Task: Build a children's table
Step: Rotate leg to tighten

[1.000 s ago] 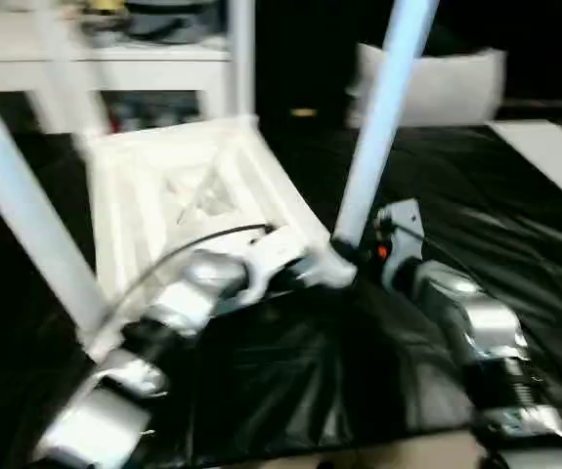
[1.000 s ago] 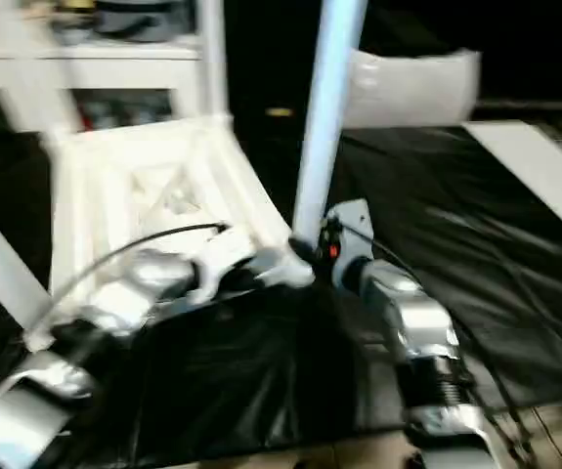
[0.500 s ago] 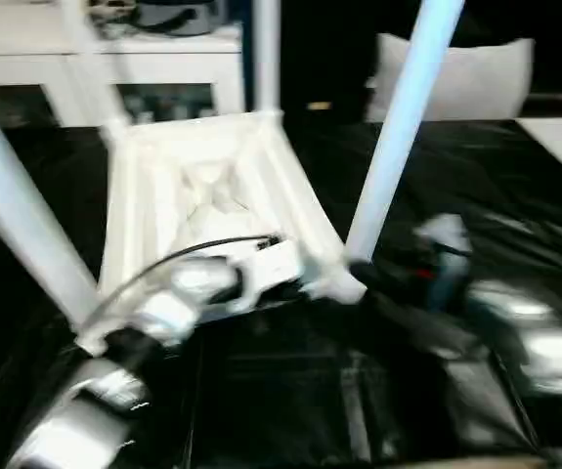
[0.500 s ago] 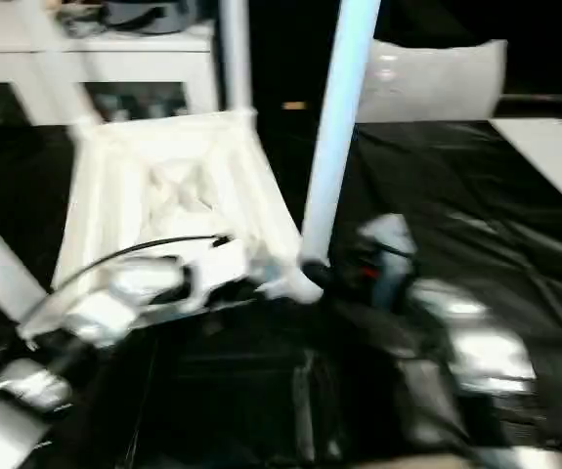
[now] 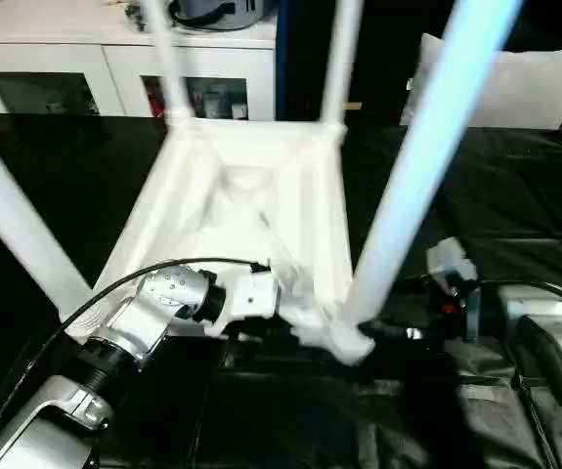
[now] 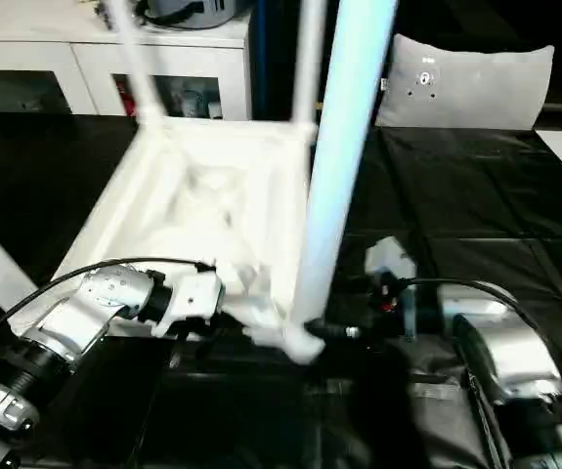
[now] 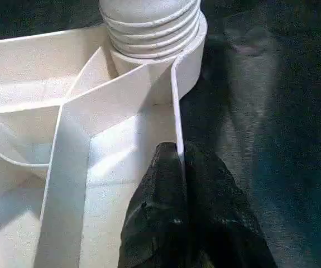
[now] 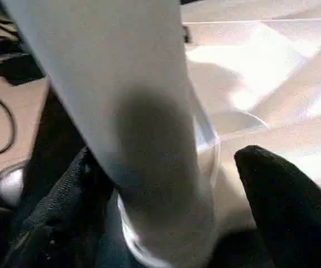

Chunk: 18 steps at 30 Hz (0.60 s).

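Note:
The children's table lies upside down: its white ribbed tabletop [image 5: 251,195] rests on the black sheet with legs standing up from the corner sockets. My left gripper [image 7: 180,162] is shut on the tabletop's near rim [image 7: 174,106], close to a corner socket [image 7: 149,22]. The near right leg [image 5: 417,166] rises steeply from its socket. My right gripper [image 8: 168,156] is open around the foot of that leg. One finger [image 8: 65,190] lies against the tube; the other [image 8: 283,195] stands apart from it. From the head camera the right gripper [image 5: 383,332] reaches in from the right.
A near left leg [image 5: 17,230] and two far legs [image 5: 168,59] also stand up. A white cabinet with glass doors [image 5: 114,78] runs along the back. A grey cushion [image 6: 466,83] leans at the back right. Black sheeting [image 5: 515,195] covers the floor.
The head camera has shifted and tilted, so the whole scene sits differently. My right gripper has opened wider at the leg's foot. The left gripper keeps its hold on the rim.

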{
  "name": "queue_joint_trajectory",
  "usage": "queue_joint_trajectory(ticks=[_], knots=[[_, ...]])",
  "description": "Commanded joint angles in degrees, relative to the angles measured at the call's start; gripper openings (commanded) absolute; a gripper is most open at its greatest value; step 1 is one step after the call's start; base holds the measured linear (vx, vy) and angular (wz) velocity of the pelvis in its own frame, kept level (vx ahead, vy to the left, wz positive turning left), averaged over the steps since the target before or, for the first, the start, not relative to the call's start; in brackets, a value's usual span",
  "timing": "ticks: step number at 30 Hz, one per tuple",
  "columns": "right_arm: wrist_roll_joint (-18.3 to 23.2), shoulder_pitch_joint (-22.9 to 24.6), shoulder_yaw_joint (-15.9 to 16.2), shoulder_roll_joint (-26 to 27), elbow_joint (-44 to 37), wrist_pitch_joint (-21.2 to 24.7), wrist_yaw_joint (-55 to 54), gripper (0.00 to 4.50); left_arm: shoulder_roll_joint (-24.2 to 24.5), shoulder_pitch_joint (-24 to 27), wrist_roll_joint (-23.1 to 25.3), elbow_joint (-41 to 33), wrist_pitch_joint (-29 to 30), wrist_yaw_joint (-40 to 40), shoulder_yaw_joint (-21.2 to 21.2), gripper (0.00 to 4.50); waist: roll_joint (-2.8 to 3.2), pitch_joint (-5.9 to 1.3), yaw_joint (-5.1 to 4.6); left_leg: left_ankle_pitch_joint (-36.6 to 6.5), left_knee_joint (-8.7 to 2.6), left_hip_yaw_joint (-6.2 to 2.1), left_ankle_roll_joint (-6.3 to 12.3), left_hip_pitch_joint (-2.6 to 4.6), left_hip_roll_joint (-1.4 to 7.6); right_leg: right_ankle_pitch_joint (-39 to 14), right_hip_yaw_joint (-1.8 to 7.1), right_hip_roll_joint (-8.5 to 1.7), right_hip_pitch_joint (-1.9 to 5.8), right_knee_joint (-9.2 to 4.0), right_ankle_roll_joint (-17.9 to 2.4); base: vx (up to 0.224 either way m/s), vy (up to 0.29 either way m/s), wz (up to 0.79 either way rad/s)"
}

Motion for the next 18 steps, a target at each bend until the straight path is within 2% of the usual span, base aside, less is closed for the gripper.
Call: queue_joint_trajectory(ticks=[1,3,6,9,13,15,16,18], knots=[[0.78,-1.36,0.78,-0.06,0.75,0.07,1.95,3.38,-0.47,-0.89,0.84,-0.64,-2.04,-2.76,-2.17,0.00,-0.91,-3.76,-0.23,-7.92,-3.72,0.05,4.19,0.09,2.36,-19.19,3.78,-4.07,3.43,-4.00,-7.12,0.000,0.000,0.00],[1.01,-1.63,1.16,0.16,1.10,0.46,2.78,3.23,-0.58,-1.30,1.37,0.28,-2.70,-2.54,-2.18,0.00,-1.04,-3.84,-0.13,-7.44,-3.71,0.14,4.12,0.04,2.40,-17.99,3.82,-3.94,3.49,-3.81,-7.16,0.000,0.000,0.00],[1.46,-1.94,2.11,0.04,1.62,1.45,4.25,2.94,-0.31,-1.52,1.55,0.88,-2.72,-2.76,-1.94,0.00,-0.82,-4.03,0.18,-6.67,-3.56,0.23,4.10,-0.02,2.42,-16.25,3.88,-3.99,3.53,-3.47,-7.48,0.000,0.000,0.00],[1.54,-1.99,2.53,-0.07,1.80,1.97,4.96,2.70,-0.14,-1.46,1.50,0.98,-2.68,-2.88,-1.57,0.00,-0.94,-4.09,0.22,-6.16,-3.49,0.27,3.98,-0.16,2.34,-15.38,3.86,-3.94,3.60,-3.34,-7.71,0.000,0.000,0.00],[2.14,-1.65,2.20,0.43,1.59,2.85,4.83,2.38,0.27,-1.13,1.13,1.13,-1.57,-2.00,-0.44,0.00,-0.76,-4.07,0.25,-6.39,-3.47,0.26,3.76,-0.18,2.30,-15.78,3.79,-3.91,3.61,-3.42,-7.52,0.000,0.000,0.00],[4.42,-0.91,1.03,1.55,0.04,6.07,2.73,2.30,0.38,0.00,0.34,-0.58,1.54,-0.26,0.77,0.00,-0.69,-3.97,0.24,-6.80,-3.54,0.25,3.48,-0.20,2.24,-16.79,3.73,-3.89,3.63,-3.56,-7.24,0.000,0.000,0.00],[4.66,-0.38,0.57,2.51,-1.13,7.33,0.17,2.27,0.33,0.82,0.47,-2.19,4.61,1.67,1.33,0.00,-0.55,-3.93,0.21,-7.30,-3.60,0.23,3.17,-0.10,2.30,-17.45,3.74,-3.93,3.61,-3.60,-7.11,0.000,0.000,0.00],[4.28,0.37,0.14,4.10,-2.88,8.85,-4.12,2.26,0.06,2.13,0.45,-4.67,9.41,4.51,2.25,0.00,-0.72,-3.71,-0.03,-8.53,-3.77,0.24,2.38,-0.01,2.24,-20.64,3.72,-3.96,3.51,-3.98,-6.13,0.000,0.000,0.00]])
